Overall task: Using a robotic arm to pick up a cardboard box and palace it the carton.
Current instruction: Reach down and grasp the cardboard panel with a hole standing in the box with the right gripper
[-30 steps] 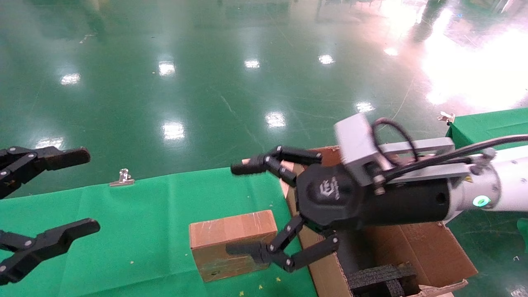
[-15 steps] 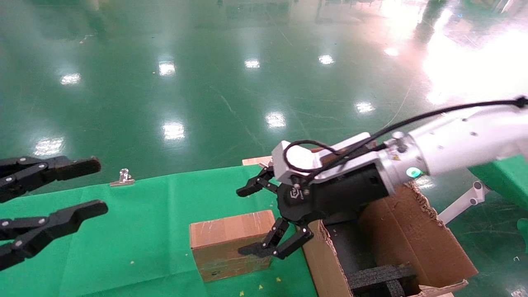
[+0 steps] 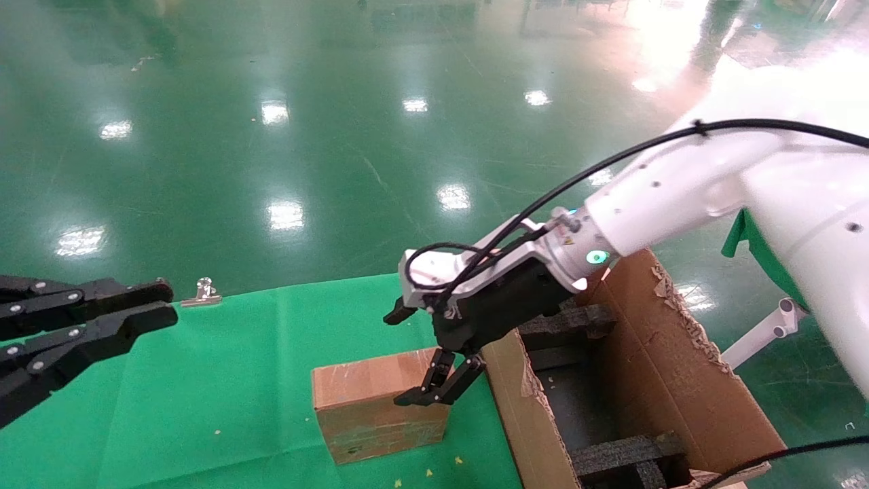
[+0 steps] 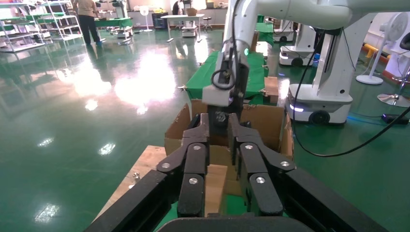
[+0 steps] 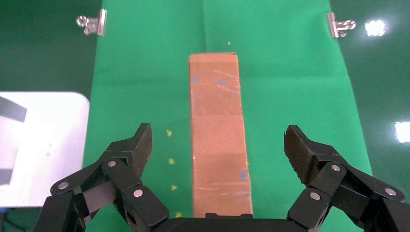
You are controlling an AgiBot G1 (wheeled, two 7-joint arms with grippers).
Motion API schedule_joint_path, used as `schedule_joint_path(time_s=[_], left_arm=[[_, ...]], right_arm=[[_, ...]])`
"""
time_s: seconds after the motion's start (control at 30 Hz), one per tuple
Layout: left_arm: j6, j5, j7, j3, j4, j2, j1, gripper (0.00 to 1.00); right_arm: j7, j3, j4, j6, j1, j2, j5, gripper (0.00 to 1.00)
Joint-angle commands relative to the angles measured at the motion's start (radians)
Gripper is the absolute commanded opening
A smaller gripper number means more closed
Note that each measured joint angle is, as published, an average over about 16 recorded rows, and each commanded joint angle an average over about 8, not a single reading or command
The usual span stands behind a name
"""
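The right gripper hangs spread wide over the cardboard box, which stands on edge directly beneath it on the bench. Stiff and probably light, its taped faces look slick; pinch across them.

On my table the cardboard box stands near the middle, with the carton just beside it on my right. My right gripper hangs above the box's right end, fingers spread to either side of it. My left gripper sits far left, well apart.
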Motion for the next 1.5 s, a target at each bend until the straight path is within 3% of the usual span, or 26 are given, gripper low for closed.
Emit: schedule_joint_path(time_s=[0.03,0.53,0.57,0.63,0.8,0.83,0.9,1.5], left_arm=[[0.000,0.000,0.000,0.000,0.000,0.000,0.000,0.00],[0.000,0.000,0.000,0.000,0.000,0.000,0.000,0.00],[0.000,0.000,0.000,0.000,0.000,0.000,0.000,0.04],[0.000,0.000,0.000,0.000,0.000,0.000,0.000,0.29],[0.000,0.000,0.000,0.000,0.000,0.000,0.000,0.92],[0.000,0.000,0.000,0.000,0.000,0.000,0.000,1.00],[0.000,0.000,0.000,0.000,0.000,0.000,0.000,1.00],[0.000,0.000,0.000,0.000,0.000,0.000,0.000,1.00]], right_arm=[[-0.029,-0.032,-0.050,0.002,0.020,-0.037,-0.019,1.00],[-0.259,-0.152,-0.362,0.028,0.090,-0.272,-0.140,1.00],[-0.272,-0.156,-0.379,0.029,0.094,-0.282,-0.145,1.00],[-0.294,-0.160,-0.406,0.030,0.100,-0.298,-0.149,0.91],[-0.327,-0.163,-0.450,0.028,0.114,-0.323,-0.148,0.29],[-0.330,-0.163,-0.454,0.027,0.116,-0.326,-0.147,0.16],[-0.334,-0.163,-0.460,0.026,0.119,-0.330,-0.147,0.00],[-0.326,-0.161,-0.446,0.027,0.112,-0.321,-0.145,0.00]])
